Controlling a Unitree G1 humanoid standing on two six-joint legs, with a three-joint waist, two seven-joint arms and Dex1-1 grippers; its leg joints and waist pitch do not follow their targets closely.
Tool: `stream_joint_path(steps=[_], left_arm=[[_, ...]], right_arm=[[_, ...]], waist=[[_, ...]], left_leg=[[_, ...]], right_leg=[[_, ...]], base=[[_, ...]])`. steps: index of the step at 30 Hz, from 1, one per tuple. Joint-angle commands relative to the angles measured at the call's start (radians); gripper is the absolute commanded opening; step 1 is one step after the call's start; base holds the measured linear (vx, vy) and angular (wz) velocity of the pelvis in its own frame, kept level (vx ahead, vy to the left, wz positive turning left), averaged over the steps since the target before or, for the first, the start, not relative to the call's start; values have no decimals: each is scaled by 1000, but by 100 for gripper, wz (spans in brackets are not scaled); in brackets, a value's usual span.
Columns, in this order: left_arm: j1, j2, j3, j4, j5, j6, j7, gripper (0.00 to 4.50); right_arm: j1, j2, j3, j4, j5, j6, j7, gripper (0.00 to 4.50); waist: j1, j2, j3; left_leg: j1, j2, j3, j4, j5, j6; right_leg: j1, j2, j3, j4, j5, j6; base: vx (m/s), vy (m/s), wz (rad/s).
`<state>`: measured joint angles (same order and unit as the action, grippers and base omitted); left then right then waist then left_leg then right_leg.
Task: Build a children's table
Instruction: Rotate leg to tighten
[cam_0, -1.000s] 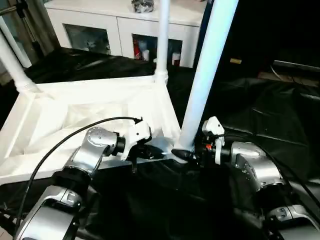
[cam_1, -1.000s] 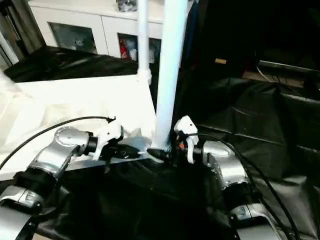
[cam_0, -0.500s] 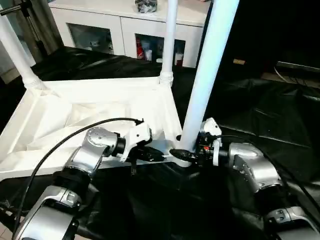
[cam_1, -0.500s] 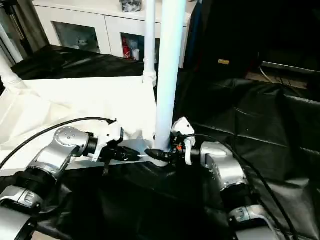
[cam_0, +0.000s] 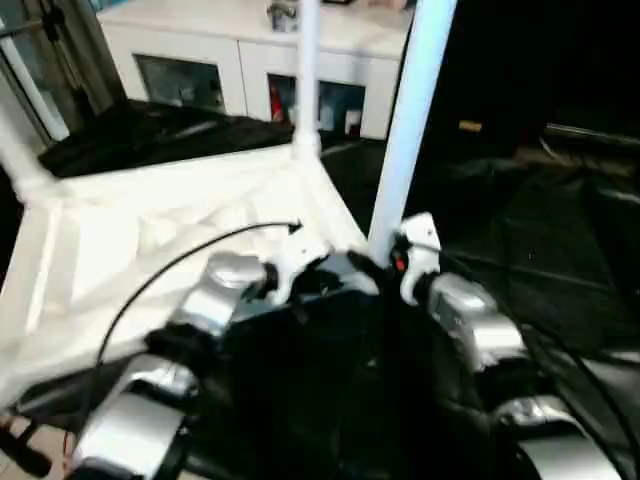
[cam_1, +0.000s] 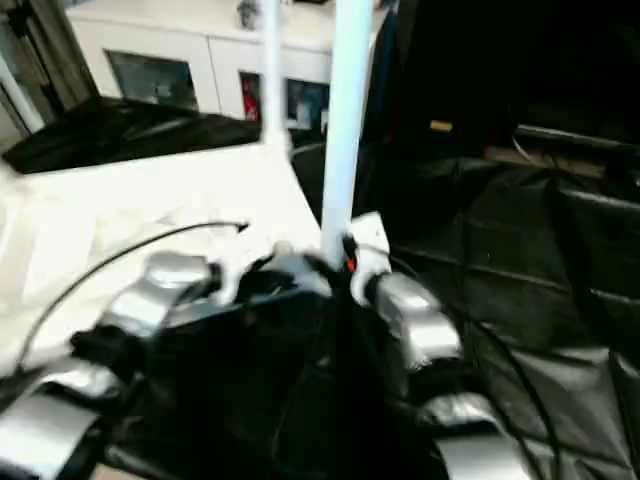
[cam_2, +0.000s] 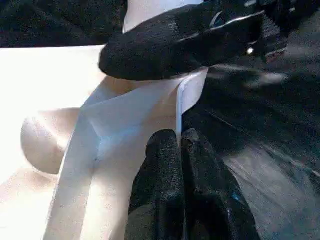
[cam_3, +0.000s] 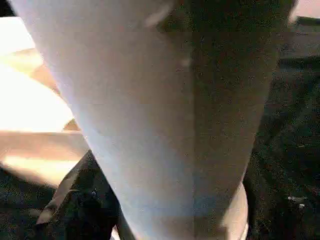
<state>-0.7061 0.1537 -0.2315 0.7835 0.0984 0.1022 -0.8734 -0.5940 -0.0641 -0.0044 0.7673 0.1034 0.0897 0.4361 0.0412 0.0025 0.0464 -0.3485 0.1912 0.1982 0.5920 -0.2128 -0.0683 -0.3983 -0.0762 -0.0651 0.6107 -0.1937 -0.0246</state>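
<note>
Upturned tabletop (cam_0: 150, 215) on black sheet (cam_0: 540, 230), ribs up, three legs standing in view. Left hand (cam_2: 180, 150) clenched on thin rim at near right corner. Right hand (cam_0: 385, 262) at foot of near leg (cam_0: 408, 120) — grip impossible to tell. White cabinet (cam_0: 250, 70) behind.

Smooth white plastic tabletop (cam_0: 150, 215) and leg (cam_0: 405, 130); glossy black sheet (cam_0: 560, 230); brushed silver metal forearms (cam_0: 470, 325).
</note>
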Motion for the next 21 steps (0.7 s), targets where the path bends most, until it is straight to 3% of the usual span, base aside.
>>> stream_joint_path(steps=[1,2,3,7,9,14,21], left_arm=[[-28,-65,-13,-13,-12,-18,18,0],[-27,-68,-17,-16,-13,-24,7,0],[-25,-69,-19,-19,-14,-28,-2,0],[-12,-55,-29,-29,-18,-45,-44,0],[9,-29,-40,-46,-30,-63,-109,0],[31,8,-50,-70,-40,-68,-179,0],[68,76,-47,-105,-74,-114,-333,0]], right_arm=[[8,61,66,65,-35,25,33,274],[3,64,63,66,-27,18,50,274],[0,66,60,65,-20,15,65,329],[2,60,49,42,13,23,143,359],[24,22,93,-6,4,17,241,384],[66,-43,142,-70,20,11,395,384],[118,-150,168,-163,29,48,577,384]], waist=[[-1,-2,-55],[0,-2,-55],[-2,-1,-57],[-1,-1,-56],[1,-2,-56],[0,-1,-58],[7,2,-56]], left_leg=[[2,42,-22,-72,-153,33],[2,43,-21,-72,-146,39],[-3,42,-22,-70,-123,54],[0,43,-21,-70,-134,68],[-2,44,-21,-70,-145,72],[-4,48,-22,-68,-111,91],[-2,50,-18,-68,-134,94]], right_leg=[[44,-76,53,-83,-216,-210],[44,-76,53,-82,-196,-215],[49,-74,52,-75,-143,-230],[49,-76,52,-76,-144,-242],[53,-77,52,-79,-159,-238],[54,-77,52,-68,-87,-259],[53,-73,49,-67,-87,-272]], base=[[0,0,0],[0,0,0],[0,0,0],[0,0,0],[0,0,0],[0,0,0],[0,0,0]])
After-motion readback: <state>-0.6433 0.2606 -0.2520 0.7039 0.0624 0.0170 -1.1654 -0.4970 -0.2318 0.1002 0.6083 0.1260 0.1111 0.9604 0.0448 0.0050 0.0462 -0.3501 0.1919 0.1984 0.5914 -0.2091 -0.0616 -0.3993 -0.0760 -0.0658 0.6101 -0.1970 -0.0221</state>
